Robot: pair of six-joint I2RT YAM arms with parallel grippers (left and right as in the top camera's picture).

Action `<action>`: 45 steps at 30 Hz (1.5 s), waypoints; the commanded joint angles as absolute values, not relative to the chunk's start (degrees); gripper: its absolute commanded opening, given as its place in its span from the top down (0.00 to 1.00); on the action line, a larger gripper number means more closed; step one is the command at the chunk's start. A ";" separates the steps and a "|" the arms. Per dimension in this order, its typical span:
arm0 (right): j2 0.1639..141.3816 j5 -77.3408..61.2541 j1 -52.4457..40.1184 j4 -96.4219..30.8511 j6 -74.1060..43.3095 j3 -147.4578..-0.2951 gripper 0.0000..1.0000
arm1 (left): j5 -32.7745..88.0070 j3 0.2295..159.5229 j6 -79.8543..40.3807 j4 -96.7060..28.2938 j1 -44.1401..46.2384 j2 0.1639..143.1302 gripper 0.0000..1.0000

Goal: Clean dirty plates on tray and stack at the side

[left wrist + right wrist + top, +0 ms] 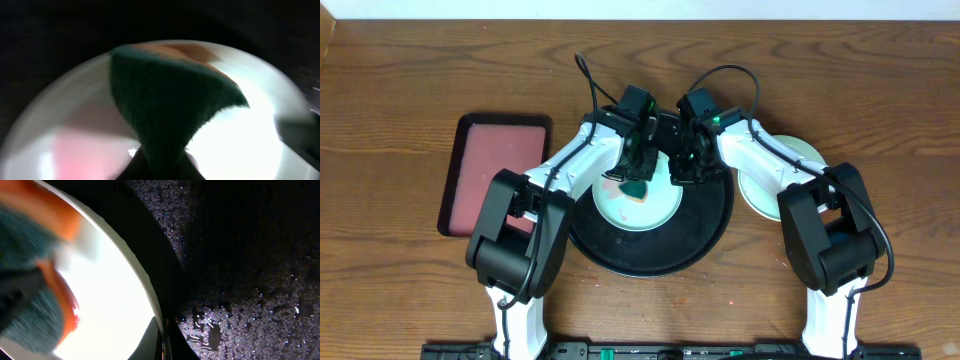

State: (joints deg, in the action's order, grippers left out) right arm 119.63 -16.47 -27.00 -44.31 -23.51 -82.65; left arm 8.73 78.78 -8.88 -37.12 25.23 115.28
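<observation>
With the left gripper point(638, 168) clenched on the green sponge point(637, 188) over the mint plate point(662, 208) lying in the black tray point(705, 235), press flat and sweep across the pinkish patch point(80, 150) while the closed right gripper point(686, 168) steadies the plate's far right rim

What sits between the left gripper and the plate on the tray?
A green sponge, pinched by the left gripper against the plate; left wrist view shows it.

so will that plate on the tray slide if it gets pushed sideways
Probably slides: the tray looks glossy and wet. The plate sits flat and shallow, so tipping seems unlikely. It looks stiff, holding its shape under the sponge.
</observation>
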 commanded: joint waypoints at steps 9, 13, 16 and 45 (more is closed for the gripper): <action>120.99 -15.49 -26.98 -44.34 -24.18 -82.28 0.99 | -11.25 84.49 -15.59 -46.00 24.88 112.05 0.93; 120.99 -15.46 -26.98 -44.34 -24.18 -82.28 0.99 | -11.25 84.99 -15.59 -47.83 24.75 108.22 0.92; 120.99 -15.49 -26.98 -44.34 -24.18 -82.28 0.99 | -11.22 84.99 -15.62 -48.93 24.23 104.95 0.93; 99.29 22.02 -34.20 -47.64 -19.64 -82.54 0.99 | -9.04 84.60 -16.43 -50.37 20.80 101.19 0.92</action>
